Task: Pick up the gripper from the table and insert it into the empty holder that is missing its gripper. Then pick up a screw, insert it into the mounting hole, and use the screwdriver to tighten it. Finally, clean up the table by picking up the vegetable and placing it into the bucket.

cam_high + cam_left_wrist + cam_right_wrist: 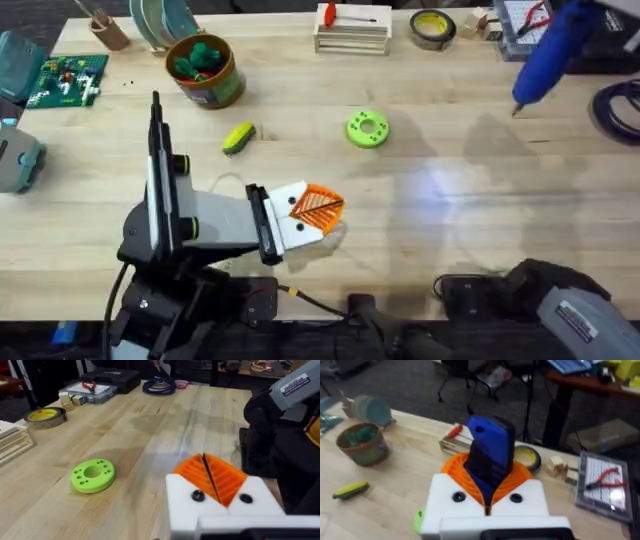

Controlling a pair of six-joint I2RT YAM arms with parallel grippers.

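R hand: clamped on screwdriver, raised over far-right desk, tip pointing down-left. L hand: pads pressed together, nothing held, low near middle. Vegetable: lies aslant, just beyond my L hand, nearer L; bucket behind it.

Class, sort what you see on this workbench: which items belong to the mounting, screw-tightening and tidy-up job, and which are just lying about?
Job:
screwdriver, held by the right gripper
vegetable
bucket

Lying about:
green ring disc
yellow tape roll
red-handled tool
toy brick board
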